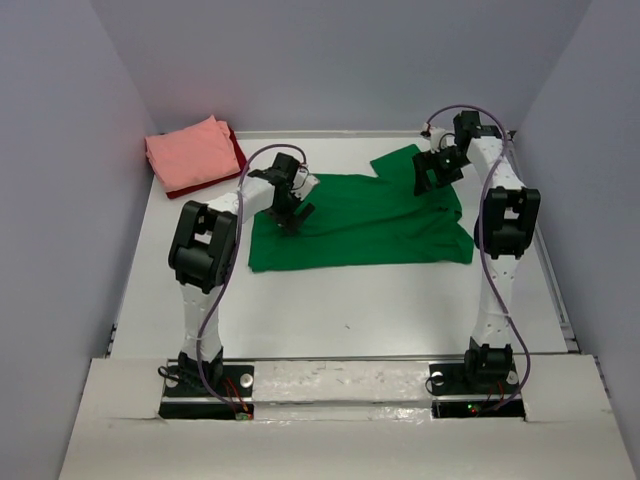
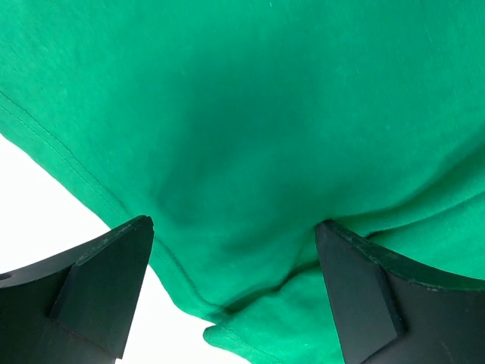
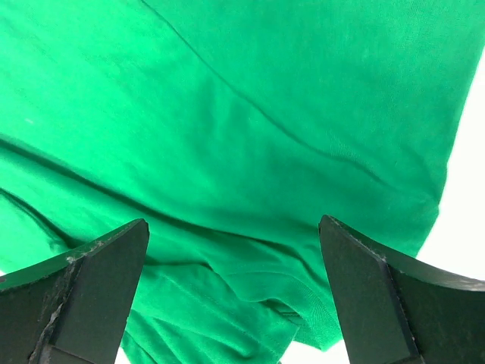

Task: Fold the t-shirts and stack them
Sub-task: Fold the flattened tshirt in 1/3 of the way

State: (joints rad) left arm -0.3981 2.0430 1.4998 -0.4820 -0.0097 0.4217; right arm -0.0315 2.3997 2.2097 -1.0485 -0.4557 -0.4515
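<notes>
Both grippers (image 1: pixel 293 220) (image 1: pixel 431 178) over grn tee (image 1: pixel 370 225).

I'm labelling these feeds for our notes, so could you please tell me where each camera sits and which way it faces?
Top external: above and behind the arm bases, looking down over the table at the spread green t-shirt and the folded pink t-shirt far left; left arm and right arm show.
Left wrist: on the left arm, facing down at green cloth and its hem; the open left hand shows.
Right wrist: on the right arm, facing down at green cloth; the open right hand shows.
Shared: all see the green t-shirt.
</notes>
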